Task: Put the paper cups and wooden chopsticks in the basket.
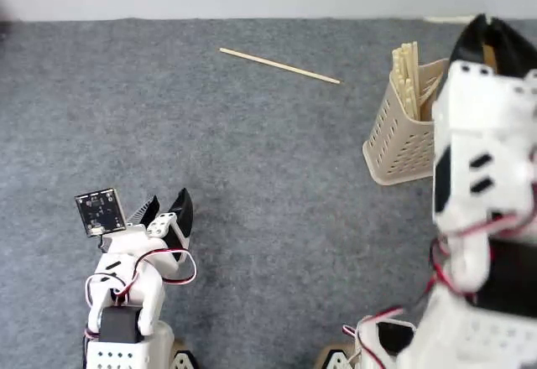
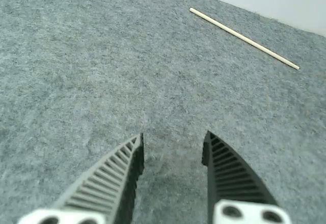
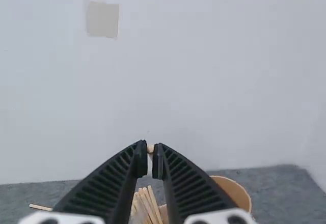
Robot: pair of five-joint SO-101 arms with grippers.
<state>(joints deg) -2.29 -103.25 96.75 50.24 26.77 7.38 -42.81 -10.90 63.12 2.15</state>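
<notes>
The loose wooden chopstick (image 1: pixel 279 65) lies slanted on the grey felt mat (image 1: pixel 277 176) in the upper middle of the high view, well apart from both arms. The beige perforated basket (image 1: pixel 394 141) stands at the right edge with a bundle of chopsticks (image 1: pixel 407 77) upright in it. Its far side is hidden behind the right arm, which the frame cuts off.

The right gripper (image 3: pixel 149 145), above the basket, is closed to a slit and pinches a pale chopstick tip (image 3: pixel 150 148); the rest of that stick is hidden. A tan paper cup rim (image 3: pixel 235 187) peeks out beside its fingers.

The left gripper (image 2: pixel 173 135), at lower left, is half open over the mat, holding nothing. Markings on its small circuit board (image 1: pixel 101 210) are too small to read.
</notes>
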